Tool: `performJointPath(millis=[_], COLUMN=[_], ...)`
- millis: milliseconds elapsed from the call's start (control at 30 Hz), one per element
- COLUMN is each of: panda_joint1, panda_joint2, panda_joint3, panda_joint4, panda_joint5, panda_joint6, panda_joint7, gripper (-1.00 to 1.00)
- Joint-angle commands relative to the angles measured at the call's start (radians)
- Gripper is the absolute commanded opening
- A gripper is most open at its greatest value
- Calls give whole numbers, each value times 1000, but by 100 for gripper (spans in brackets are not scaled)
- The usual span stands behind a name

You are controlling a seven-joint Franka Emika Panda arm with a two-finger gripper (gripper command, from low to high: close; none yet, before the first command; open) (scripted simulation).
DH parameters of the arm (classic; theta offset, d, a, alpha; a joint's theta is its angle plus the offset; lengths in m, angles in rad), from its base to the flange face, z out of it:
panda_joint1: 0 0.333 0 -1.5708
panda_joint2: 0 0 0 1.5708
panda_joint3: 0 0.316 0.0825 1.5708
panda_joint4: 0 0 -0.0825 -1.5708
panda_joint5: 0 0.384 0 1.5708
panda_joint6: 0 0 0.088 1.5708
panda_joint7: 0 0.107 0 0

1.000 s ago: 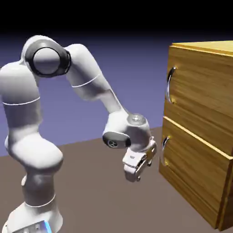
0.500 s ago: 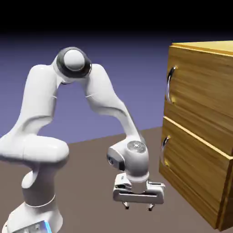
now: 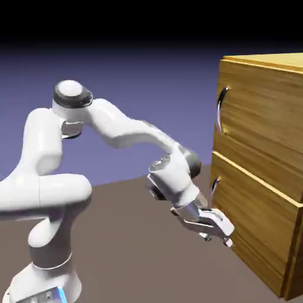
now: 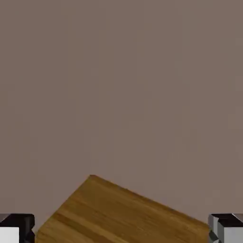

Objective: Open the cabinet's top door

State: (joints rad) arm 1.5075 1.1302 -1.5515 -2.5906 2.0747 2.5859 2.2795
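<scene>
Exterior view: pincer [image 3: 217, 239] open, top door [image 3: 260, 118] shut.

White arm [image 3: 118, 124], open pincer [image 3: 216, 239], closed cabinet [image 3: 260, 130]

Glossy metal on grained wood.
The cabinet [image 3: 260, 154] is faced in smooth golden-brown wood, its grain plainly shown; polished, silvery metal is seen in both curved handles [image 3: 221, 110]. The arm [image 3: 112, 124] is finished in glossy white, perhaps plastic. The brown tabletop [image 3: 136, 254] is left matt to its far edge.
</scene>
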Motion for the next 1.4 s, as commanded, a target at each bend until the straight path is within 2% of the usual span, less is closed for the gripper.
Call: performJointPath(millis=[0,367,567,600,667,1033,1367], panda_joint1=[31,369,219,219,240,394,328], panda_joint2=[36,419,398,398,399,374,301], panda_joint3=[-33,-382,-343,-343,-355,-549,-784], panda_joint4=[5,54,197,197,161,-193,-351], panda_joint5=[44,511,559,559,564,498,292], panda_joint6=[-9,-111,-117,-117,-155,-627,-1062], panda_joint7=[32,379,378,378,361,201,76], gripper=[0,0,0,-100,-100,-100,-100])
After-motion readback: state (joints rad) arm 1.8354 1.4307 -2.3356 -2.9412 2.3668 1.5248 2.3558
